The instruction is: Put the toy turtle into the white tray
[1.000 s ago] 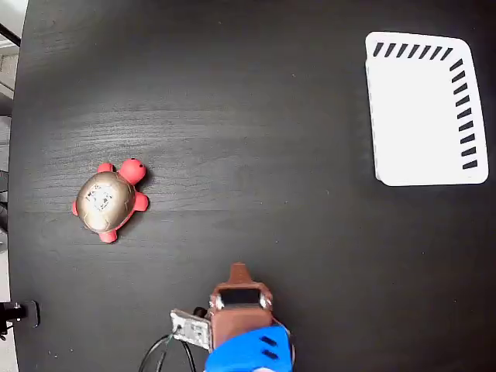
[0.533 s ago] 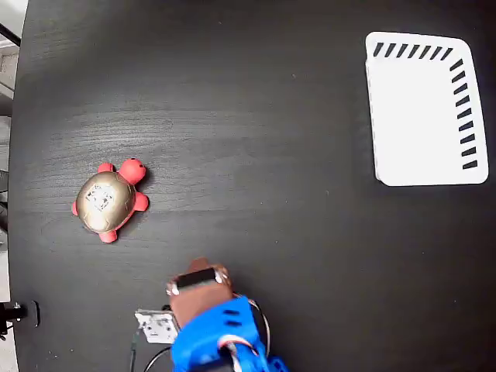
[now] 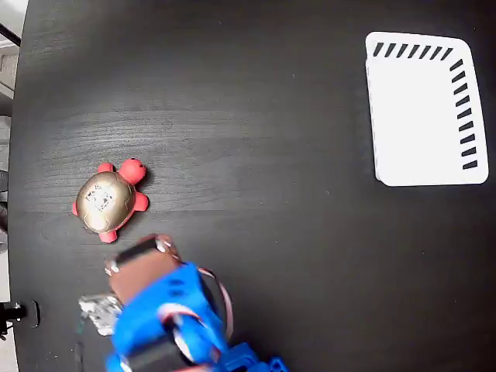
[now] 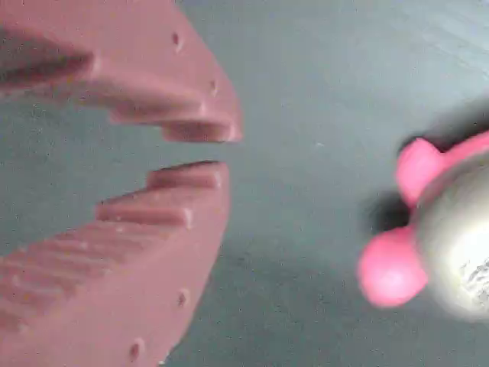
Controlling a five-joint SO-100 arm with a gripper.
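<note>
Fingers of the reddish-brown end effector are sitting slightly apart in the wrist view, a narrow gap showing between their stepped tips and nothing lying between them. In the fixed view the end effector is hanging low over the near left part of the bench, with the blue arm rising behind it toward the near edge. The toy turtle is resting on the dark bench just beyond and slightly left of the end effector, apart from it, its red head pointing toward the far right and its bronze shell facing up with a pale mark on top. In the wrist view the toy turtle is showing blurred at the right edge, two red limbs and part of the shell. The white tray is lying flat at the far right of the bench, well apart from the toy turtle, its dark slanted slots running along its far and right edges.
</note>
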